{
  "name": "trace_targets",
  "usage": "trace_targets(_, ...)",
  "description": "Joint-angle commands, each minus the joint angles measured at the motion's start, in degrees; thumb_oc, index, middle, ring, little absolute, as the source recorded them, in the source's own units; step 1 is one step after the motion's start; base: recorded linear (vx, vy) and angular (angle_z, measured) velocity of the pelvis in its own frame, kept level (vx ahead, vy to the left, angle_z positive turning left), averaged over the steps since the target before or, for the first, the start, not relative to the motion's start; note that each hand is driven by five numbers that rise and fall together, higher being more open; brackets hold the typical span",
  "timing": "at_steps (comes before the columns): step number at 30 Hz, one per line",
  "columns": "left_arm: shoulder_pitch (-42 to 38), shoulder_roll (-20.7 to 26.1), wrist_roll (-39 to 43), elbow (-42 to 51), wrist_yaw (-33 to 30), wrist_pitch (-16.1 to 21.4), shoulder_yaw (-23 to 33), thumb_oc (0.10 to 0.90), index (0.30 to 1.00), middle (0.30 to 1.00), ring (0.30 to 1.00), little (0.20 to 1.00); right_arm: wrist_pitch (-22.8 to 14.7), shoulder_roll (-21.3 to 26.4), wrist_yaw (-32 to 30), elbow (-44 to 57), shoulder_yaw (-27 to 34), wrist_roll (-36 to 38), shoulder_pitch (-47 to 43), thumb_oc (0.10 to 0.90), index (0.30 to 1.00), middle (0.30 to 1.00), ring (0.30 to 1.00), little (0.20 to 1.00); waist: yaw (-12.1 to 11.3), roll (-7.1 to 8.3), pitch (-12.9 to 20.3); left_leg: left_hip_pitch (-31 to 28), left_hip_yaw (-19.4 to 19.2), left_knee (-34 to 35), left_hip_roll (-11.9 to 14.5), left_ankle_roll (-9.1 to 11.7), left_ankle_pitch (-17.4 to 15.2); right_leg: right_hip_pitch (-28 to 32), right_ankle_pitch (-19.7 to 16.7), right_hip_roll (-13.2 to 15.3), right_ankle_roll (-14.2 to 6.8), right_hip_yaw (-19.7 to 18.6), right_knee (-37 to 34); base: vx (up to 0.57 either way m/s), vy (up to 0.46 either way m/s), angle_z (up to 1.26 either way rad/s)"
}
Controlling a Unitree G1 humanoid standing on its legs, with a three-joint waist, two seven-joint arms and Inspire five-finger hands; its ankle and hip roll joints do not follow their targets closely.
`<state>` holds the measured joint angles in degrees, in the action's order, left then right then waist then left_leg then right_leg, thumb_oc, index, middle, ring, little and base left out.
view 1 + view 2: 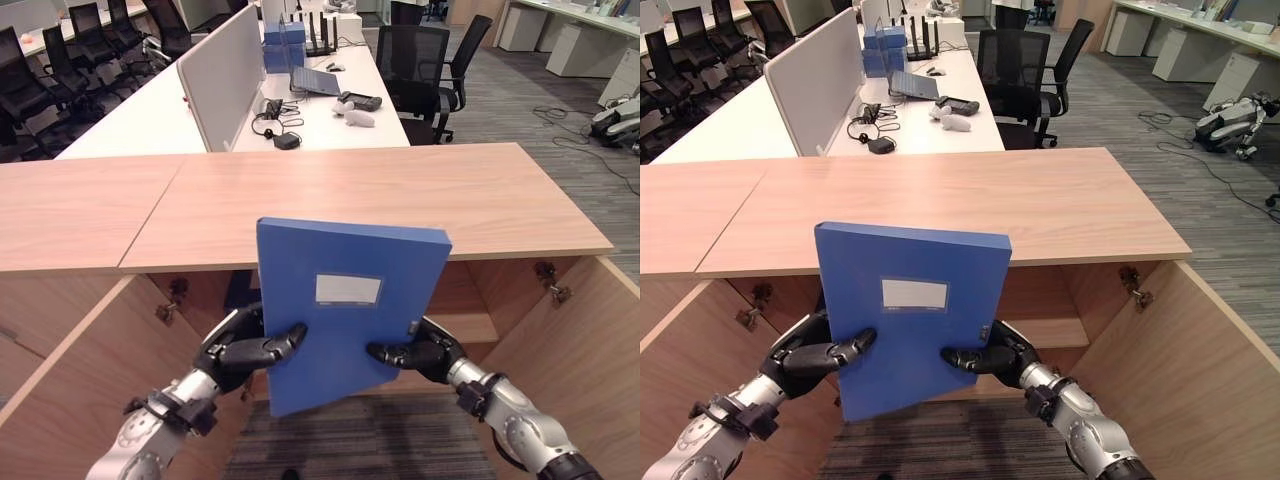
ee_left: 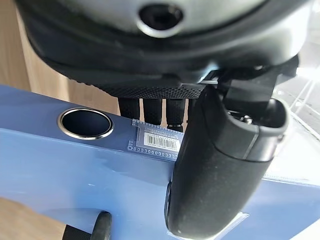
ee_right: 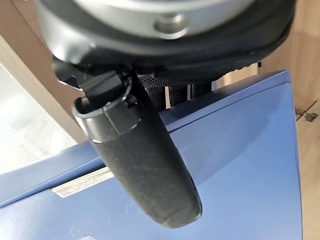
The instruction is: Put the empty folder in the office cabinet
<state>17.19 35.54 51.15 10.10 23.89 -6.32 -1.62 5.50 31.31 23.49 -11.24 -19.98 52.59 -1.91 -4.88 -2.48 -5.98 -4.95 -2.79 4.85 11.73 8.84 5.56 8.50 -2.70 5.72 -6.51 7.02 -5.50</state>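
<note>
The right hand (image 3: 145, 170) presses its dark thumb flat on the smooth blue plastic folder (image 3: 240, 165). Its fingers (image 3: 177, 95) reach behind the folder's edge. Brown wooden cabinet panel (image 3: 30, 75) stands beyond.

Smooth, faintly glossy blue plastic box folder (image 1: 345, 300) with shiny metal finger-hole ring (image 2: 85, 123) and paper label, against matt light wood-grain office cabinet (image 1: 400, 195).

Even, bright office light falls from overhead on my head views; the wooden cabinet top (image 1: 380, 195) is evenly lit, its interior shaded. Up close, my thumb (image 2: 220, 170) blurs soft, and pale glare washes out the corner beside my fingers (image 3: 172, 95).
</note>
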Motion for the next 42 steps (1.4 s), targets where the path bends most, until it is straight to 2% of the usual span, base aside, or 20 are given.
trace_targets(1,-4.9,0.0,-3.9,3.1,7.7,3.7,-5.4,0.800,0.900,0.900,0.900,0.900,-1.5,-2.6,7.0,11.7,-0.6,-1.1,-6.8,0.400,0.300,0.300,0.300,0.300,0.5,2.22,1.3,-3.8,2.9,-2.3,-0.9,-1.2,-7.2,0.3,4.6,0.5,-1.7,0.6,0.5,0.00,0.000,0.00)
trace_targets(4,-4.5,0.4,-9.6,-0.6,8.4,5.9,-3.5,0.800,0.900,0.900,0.900,0.900,0.3,3.7,10.8,11.5,-1.4,-7.9,-5.7,0.400,0.300,0.300,0.300,0.300,0.4,2.49,1.2,-3.6,3.1,-2.3,-1.0,-1.2,-7.1,0.2,4.6,0.6,-1.9,0.9,0.5,0.00,0.000,0.00)
trace_targets(6,-4.7,0.2,-13.9,-4.7,8.2,8.5,-3.2,0.800,0.900,0.900,0.900,0.900,0.2,5.8,11.6,9.4,-1.6,-10.4,-4.8,0.400,0.300,0.300,0.300,0.300,0.4,2.62,1.1,-3.5,3.1,-2.2,-1.0,-1.1,-7.0,0.1,4.5,0.8,-2.0,1.1,0.5,0.00,0.000,0.00)
trace_targets(9,-4.9,3.3,-26.4,-9.6,6.7,14.7,-2.4,0.800,0.900,0.900,0.900,0.900,-0.7,8.4,12.6,7.0,-1.4,-13.8,-3.3,0.400,0.300,0.300,0.300,0.300,0.1,2.74,0.9,-3.3,3.1,-2.0,-1.1,-1.0,-6.9,-0.1,4.3,0.9,-2.3,1.4,0.5,0.00,0.011,0.04)
trace_targets(11,-5.4,6.4,-37.8,-14.7,4.9,19.6,-3.9,0.800,0.900,0.900,0.900,0.900,-1.1,10.2,13.8,6.5,-1.4,-15.1,-2.6,0.400,0.300,0.300,0.300,0.300,0.1,2.74,1.0,-3.4,2.9,-1.7,-1.2,-1.0,-6.8,-0.2,4.3,1.0,-2.5,1.5,0.5,0.02,0.016,0.00)
trace_targets(12,-5.1,7.1,-45.0,-20.4,2.8,21.6,-5.6,0.800,0.900,0.900,0.900,0.900,-1.8,11.0,13.8,6.1,-0.9,-15.9,-1.8,0.400,0.300,0.300,0.300,0.300,0.2,2.65,1.0,-3.3,2.8,-1.6,-1.3,-1.0,-6.9,-0.3,4.3,1.2,-2.7,1.7,0.5,0.00,0.000,0.00)
trace_targets(15,-3.4,5.6,-48.9,-27.2,2.7,21.6,-7.1,0.800,0.900,0.900,0.900,0.900,-2.8,11.5,13.1,6.2,0.3,-17.8,0.2,0.400,0.300,0.300,0.300,0.300,0.0,2.43,1.0,-3.0,2.7,-1.4,-1.4,-1.1,-6.8,-0.5,4.2,1.4,-2.9,1.8,0.5,0.01,0.017,-0.01)
trace_targets(17,-2.2,3.8,-54.4,-32.9,2.4,21.6,-8.9,0.800,0.900,0.900,0.900,0.900,-2.9,9.4,12.0,4.5,1.2,-18.6,1.1,0.400,0.300,0.300,0.300,0.300,-0.1,2.20,0.8,-2.8,2.7,-1.3,-1.5,-1.2,-6.8,-0.9,4.2,1.5,-3.0,1.9,0.6,0.00,0.000,0.00)
trace_targets(20,-1.7,1.7,-56.9,-37.7,1.5,20.9,-9.9,0.800,0.900,0.900,0.900,0.900,-2.6,7.1,11.2,2.6,1.5,-18.1,2.0,0.400,0.300,0.300,0.300,0.300,-0.1,2.12,0.7,-2.6,2.7,-1.3,-1.6,-1.4,-6.8,-1.0,4.2,1.6,-3.1,1.9,0.6,0.00,0.015,0.05)
trace_targets(22,-0.6,0.6,-57.3,-37.3,1.2,20.0,-9.9,0.800,0.900,0.900,0.900,0.900,-2.4,5.0,10.4,0.3,2.0,-18.2,3.4,0.400,0.300,0.300,0.300,0.300,-0.2,1.97,0.6,-2.4,2.9,-1.3,-1.7,-1.5,-6.9,-1.2,4.2,1.7,-3.0,1.9,0.6,0.00,0.009,0.03)
trace_targets(25,1.7,-2.0,-57.2,-38.4,0.2,18.7,-8.6,0.800,0.900,0.900,0.900,0.900,-1.8,-1.8,7.9,-5.1,4.7,-14.4,6.5,0.400,0.300,0.300,0.300,0.300,-0.4,1.83,0.4,-2.1,3.0,-1.2,-1.9,-1.7,-6.9,-1.3,4.3,1.9,-3.0,2.2,0.6,0.00,0.016,0.05)
trace_targets(27,2.8,-4.4,-56.1,-40.1,-1.1,17.4,-7.7,0.800,0.900,0.900,0.900,0.900,-1.9,-7.4,4.6,-9.8,7.3,-8.4,7.3,0.400,0.300,0.300,0.300,0.300,-0.4,1.62,0.1,-1.8,3.2,-1.2,-2.2,-1.8,-6.8,-1.5,4.1,2.0,-3.0,2.3,0.6,-0.01,0.024,0.12)
trace_targets(31,3.4,-8.9,-53.0,-43.4,-4.5,15.0,-6.9,0.800,0.900,0.900,0.900,0.900,-5.6,-16.0,-3.0,-16.4,12.5,0.0,7.1,0.400,0.300,0.300,0.300,0.300,-0.7,1.31,-0.6,-0.7,3.7,-1.0,-2.8,-2.1,-6.6,-2.3,4.1,2.3,-3.1,2.8,0.7,-0.01,0.016,0.04)
trace_targets(35,1.4,-13.3,-50.3,-48.9,-10.3,14.0,-8.2,0.800,0.900,0.900,0.900,0.900,-10.5,-22.9,-9.2,-19.8,15.8,11.5,2.5,0.400,0.300,0.300,0.300,0.300,-1.4,0.61,-2.1,1.2,4.4,-1.1,-3.6,-2.4,-6.3,-3.9,3.9,2.7,-3.1,3.1,0.9,-0.06,0.024,0.03)
trace_targets(37,0.4,-14.2,-48.6,-49.0,-12.5,13.9,-9.5,0.800,0.900,0.900,0.900,0.900,-13.2,-24.3,-11.9,-20.1,16.9,15.1,-0.5,0.400,0.300,0.300,0.300,0.300,-1.9,0.18,-2.9,2.6,4.9,-1.3,-4.0,-2.6,-6.1,-4.8,3.8,2.8,-3.1,3.4,1.0,-0.08,0.028,0.18)
trace_targets(38,0.1,-14.5,-46.7,-47.6,-13.8,13.8,-10.9,0.800,0.900,0.900,0.900,0.900,-15.8,-25.0,-14.8,-21.7,18.1,17.0,-4.6,0.400,0.300,0.300,0.300,0.300,-2.5,-0.22,-3.6,3.9,5.5,-1.5,-4.3,-2.7,-6.0,-5.7,3.7,3.0,-3.1,3.7,1.1,-0.10,0.028,0.17)
trace_targets(40,-0.6,-14.4,-45.4,-46.7,-15.0,13.8,-12.3,0.800,0.900,0.900,0.900,0.900,-19.3,-24.8,-18.3,-24.0,20.2,18.2,-10.0,0.400,0.300,0.300,0.300,0.300,-3.2,-0.94,-4.5,5.2,6.0,-1.6,-4.6,-2.8,-5.8,-6.6,3.7,3.2,-3.1,4.3,1.2,-0.08,0.028,0.13)
trace_targets(41,-0.8,-14.4,-45.4,-46.7,-15.0,13.8,-12.4,0.800,0.900,0.900,0.900,0.900,-19.4,-24.8,-18.3,-24.2,20.4,18.2,-10.3,0.400,0.300,0.300,0.300,0.300,-3.3,-0.96,-4.6,5.3,6.1,-1.7,-4.6,-2.8,-5.8,-6.7,3.7,3.2,-3.1,4.3,1.3,-0.06,0.037,0.25)
trace_targets(42,-2.3,-14.1,-45.3,-46.3,-16.3,13.8,-14.1,0.800,0.900,0.900,0.900,0.900,-22.2,-24.3,-21.9,-27.4,22.5,18.8,-15.5,0.400,0.300,0.300,0.300,0.300,-3.9,-1.67,-5.4,6.8,6.7,-1.9,-5.0,-2.8,-5.6,-7.6,3.6,3.4,-3.1,4.6,1.3,-0.07,0.025,0.23)
